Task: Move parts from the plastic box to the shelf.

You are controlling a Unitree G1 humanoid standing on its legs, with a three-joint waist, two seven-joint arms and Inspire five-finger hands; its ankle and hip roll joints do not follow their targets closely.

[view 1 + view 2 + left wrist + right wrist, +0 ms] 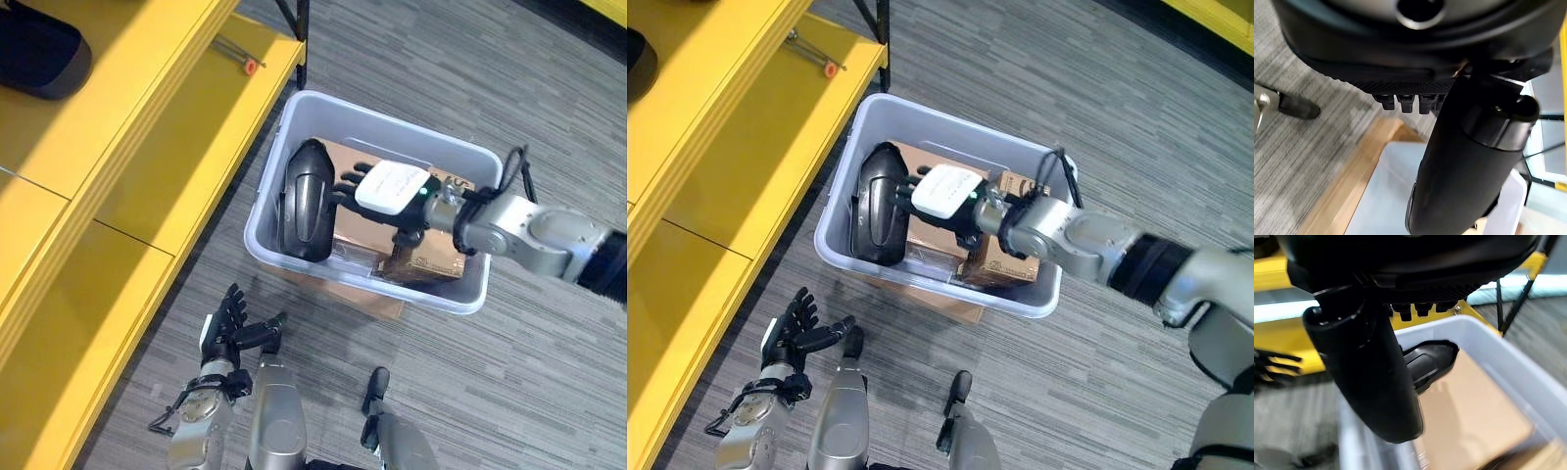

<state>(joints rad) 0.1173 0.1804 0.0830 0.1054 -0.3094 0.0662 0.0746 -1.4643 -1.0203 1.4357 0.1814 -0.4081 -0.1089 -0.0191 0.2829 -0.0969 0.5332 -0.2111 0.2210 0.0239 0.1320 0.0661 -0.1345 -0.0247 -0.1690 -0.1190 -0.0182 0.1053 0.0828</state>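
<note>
A pale grey plastic box [392,122] stands on the carpet beside the yellow shelf [147,166]. Inside it, a black moulded part [306,201] leans against the left wall, next to brown cardboard boxes [431,266]. My right hand [392,191], with a white cover on its back, reaches into the box from the right. Its fingers are straight and reach the black part's side without closing round it. The right wrist view shows the same part [1432,360] just past the thumb [1371,377]. My left hand [230,328] hovers low over the floor in front of the box, fingers spread and holding nothing.
Another black part [39,49] lies on the shelf's upper level at the far left. A thin tool with a red tip [240,59] rests on the lower level near a black shelf post [302,39]. Flat cardboard [362,296] sticks out from under the box.
</note>
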